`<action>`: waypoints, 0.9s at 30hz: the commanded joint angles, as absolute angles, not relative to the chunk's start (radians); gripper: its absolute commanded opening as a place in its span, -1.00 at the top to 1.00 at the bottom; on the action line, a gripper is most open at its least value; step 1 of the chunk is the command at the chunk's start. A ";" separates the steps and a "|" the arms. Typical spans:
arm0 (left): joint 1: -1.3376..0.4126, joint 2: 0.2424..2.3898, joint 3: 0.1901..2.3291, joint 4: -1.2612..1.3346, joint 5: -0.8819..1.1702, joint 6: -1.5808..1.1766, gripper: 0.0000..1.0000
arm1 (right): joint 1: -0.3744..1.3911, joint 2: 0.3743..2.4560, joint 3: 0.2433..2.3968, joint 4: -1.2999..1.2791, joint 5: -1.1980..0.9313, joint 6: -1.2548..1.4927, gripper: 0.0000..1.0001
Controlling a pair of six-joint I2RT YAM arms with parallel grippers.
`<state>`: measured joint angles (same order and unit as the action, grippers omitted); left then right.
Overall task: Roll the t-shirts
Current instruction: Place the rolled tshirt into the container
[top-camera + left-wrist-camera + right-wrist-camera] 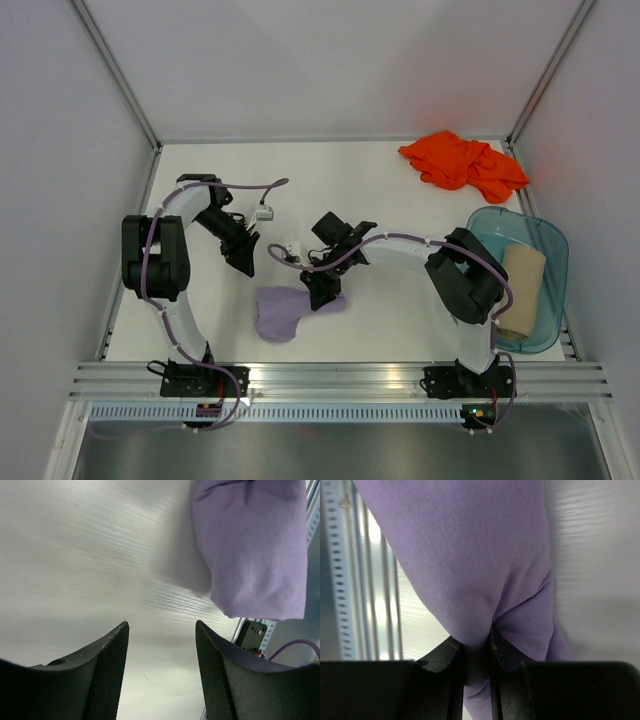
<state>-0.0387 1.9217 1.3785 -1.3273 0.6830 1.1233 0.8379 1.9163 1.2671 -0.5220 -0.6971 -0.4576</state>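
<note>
The lavender t-shirt [282,312] lies bunched near the table's front, between the arms. My right gripper [322,296] is shut on its right part; in the right wrist view the fingers pinch a fold of the purple cloth [470,575] at the gripper [476,642]. My left gripper [245,262] is open and empty, up and left of the shirt; in its wrist view [161,630] the shirt [255,550] is at the upper right. The orange t-shirt [462,163] lies crumpled at the back right. The beige t-shirt [520,288] sits rolled in the teal tub [548,245].
The teal tub stands at the table's right edge. White walls with metal posts close in the back and sides. An aluminium rail [340,378] runs along the front edge, also seen in the right wrist view [350,570].
</note>
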 commanded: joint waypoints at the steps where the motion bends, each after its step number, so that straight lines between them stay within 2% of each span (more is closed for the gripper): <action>1: -0.040 1.867 1.423 -1.312 0.721 1.114 -0.22 | 0.787 1.970 1.276 -0.598 -0.983 -0.355 0.60; 8: -0.043 1.726 1.376 -1.273 0.824 1.127 -0.26 | 0.687 1.997 1.299 -0.589 -1.008 -0.229 0.59; 9: -0.043 1.680 1.365 -1.255 0.854 1.127 -0.48 | 0.683 2.003 1.301 -0.584 -1.011 -0.218 0.57; 11: -0.049 1.648 1.348 -1.241 0.877 1.135 -0.61 | 0.672 2.013 1.307 -0.581 -1.020 -0.210 0.54; 13: -0.054 1.634 1.361 -1.232 0.899 1.120 -0.64 | 0.667 2.034 1.321 -0.586 -1.026 -0.190 0.53; 15: -0.070 1.629 1.381 -1.227 0.902 1.086 -0.99 | 0.657 2.058 1.347 -0.592 -1.022 -0.148 0.53; 18: -0.118 1.600 1.332 -1.213 0.847 1.085 -0.99 | 0.643 2.065 1.361 -0.585 -1.002 -0.103 0.51; 23: -0.213 1.539 1.083 -0.961 0.675 1.042 -0.98 | 0.623 2.033 1.301 -0.476 -0.988 -0.009 0.43; 27: -0.248 1.543 1.042 -0.806 0.608 0.996 -0.82 | 0.617 2.036 1.298 -0.453 -0.968 -0.012 0.35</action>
